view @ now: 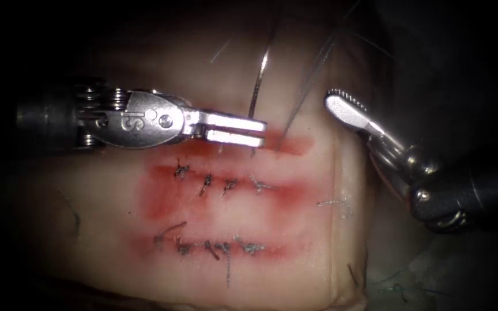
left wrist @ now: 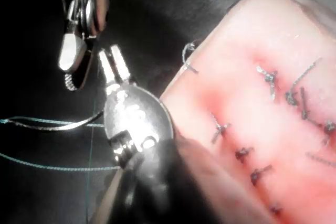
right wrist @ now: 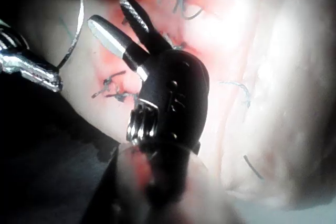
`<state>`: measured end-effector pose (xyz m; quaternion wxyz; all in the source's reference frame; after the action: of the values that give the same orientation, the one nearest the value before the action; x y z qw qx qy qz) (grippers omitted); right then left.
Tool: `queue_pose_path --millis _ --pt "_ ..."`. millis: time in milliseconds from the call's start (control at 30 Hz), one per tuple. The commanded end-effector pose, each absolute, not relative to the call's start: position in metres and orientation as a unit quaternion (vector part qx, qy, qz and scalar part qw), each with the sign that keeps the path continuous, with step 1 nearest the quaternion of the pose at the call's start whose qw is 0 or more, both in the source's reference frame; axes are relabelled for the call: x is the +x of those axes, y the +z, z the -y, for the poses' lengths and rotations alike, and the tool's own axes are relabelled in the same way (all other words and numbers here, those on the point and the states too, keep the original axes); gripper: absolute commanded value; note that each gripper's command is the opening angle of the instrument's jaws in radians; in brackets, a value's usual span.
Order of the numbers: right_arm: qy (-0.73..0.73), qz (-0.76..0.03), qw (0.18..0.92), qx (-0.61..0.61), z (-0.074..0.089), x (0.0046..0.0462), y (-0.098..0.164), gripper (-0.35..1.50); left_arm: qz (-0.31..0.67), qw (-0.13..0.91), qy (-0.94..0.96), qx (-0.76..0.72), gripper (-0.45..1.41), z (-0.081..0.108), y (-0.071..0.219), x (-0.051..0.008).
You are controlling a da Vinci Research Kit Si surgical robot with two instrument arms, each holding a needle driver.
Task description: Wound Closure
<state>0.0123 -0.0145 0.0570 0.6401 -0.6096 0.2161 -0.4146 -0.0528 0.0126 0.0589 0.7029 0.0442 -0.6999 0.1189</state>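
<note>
Two end effectors flank the uppermost red cut on the tissue [view: 318,270]. The left end effector [view: 260,131] reaches in from the left and lies level over that cut, its two flat jaws close together and parallel, with a thin gap between them; its tips sit right at the needle's lower end. The needle [view: 259,80] rises from just at those tips as a thin curved sliver, arching up and away over the pale tissue; whether the jaws pinch it or its point is in the tissue cannot be told. In the left wrist view the needle [left wrist: 47,124] shows as a curved wire beside the tool's body, with thread [left wrist: 47,167] trailing near it. Just right of the needle, strands of thread [view: 309,75] slant up from the cut's right end. Below lie two stitched cuts with dark knots [view: 206,183]. Farther right, well apart from the needle, the right end effector [view: 341,101] hangs past the cut's right end, jaws spread and holding nothing; the right wrist view shows its fingers [right wrist: 107,34] splayed.
</note>
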Motion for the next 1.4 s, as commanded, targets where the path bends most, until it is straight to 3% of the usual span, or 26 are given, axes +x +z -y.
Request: queue_pose_path --millis 33,67,100,167,200,300,367,433,700,1067,1267,1367,1400 --pt "-0.423 -0.230 0.631 -0.609 0.0148 0.0131 0.0569 0.41 0.695 0.706 0.127 0.044 -0.45 -0.0124 0.0599 -0.0538" --pt "-0.427 -0.240 0.625 -0.608 0.0148 0.0131 0.0568 0.66 0.691 0.708 0.135 0.045 -0.45 -0.0115 0.0608 -0.0542" --pt "-0.429 -0.243 0.622 -0.608 0.0149 0.0130 0.0567 0.74 0.690 0.709 0.137 0.047 -0.45 -0.0110 0.0613 -0.0544" --pt "-0.433 -0.251 0.617 -0.608 0.0154 0.0126 0.0569 0.71 0.690 0.709 0.140 0.050 -0.45 -0.0106 0.0617 -0.0547" --pt "-0.437 -0.258 0.615 -0.603 0.0158 0.0124 0.0571 0.80 0.691 0.707 0.142 0.053 -0.45 -0.0105 0.0617 -0.0549" --pt "-0.446 -0.258 0.619 -0.593 0.0162 0.0127 0.0575 0.64 0.693 0.704 0.142 0.059 -0.45 -0.0107 0.0612 -0.0549" --pt "-0.449 -0.259 0.616 -0.593 0.0166 0.0129 0.0578 0.44 0.695 0.703 0.139 0.068 -0.45 -0.0107 0.0610 -0.0549" --pt "-0.452 -0.266 0.610 -0.594 0.0168 0.0131 0.0582 0.43 0.694 0.704 0.131 0.081 -0.45 -0.0107 0.0609 -0.0550" --pt "-0.454 -0.242 0.613 -0.600 0.0160 0.0152 0.0594 0.56 0.714 0.685 0.097 0.111 -0.45 -0.0105 0.0601 -0.0552" --pt "-0.455 -0.211 0.618 -0.605 0.0141 0.0144 0.0610 0.81 0.715 0.683 0.092 0.120 -0.45 -0.0100 0.0594 -0.0557" --pt "-0.457 -0.203 0.619 -0.605 0.0138 0.0147 0.0611 0.64 0.714 0.683 0.090 0.124 -0.45 -0.0096 0.0594 -0.0560" --pt "-0.455 -0.201 0.619 -0.608 0.0137 0.0152 0.0612 0.12 0.713 0.684 0.088 0.126 -0.45 -0.0092 0.0594 -0.0564" --pt "-0.455 -0.200 0.619 -0.608 0.0136 0.0154 0.0613 -0.25 0.713 0.684 0.087 0.128 -0.45 -0.0091 0.0593 -0.0565"
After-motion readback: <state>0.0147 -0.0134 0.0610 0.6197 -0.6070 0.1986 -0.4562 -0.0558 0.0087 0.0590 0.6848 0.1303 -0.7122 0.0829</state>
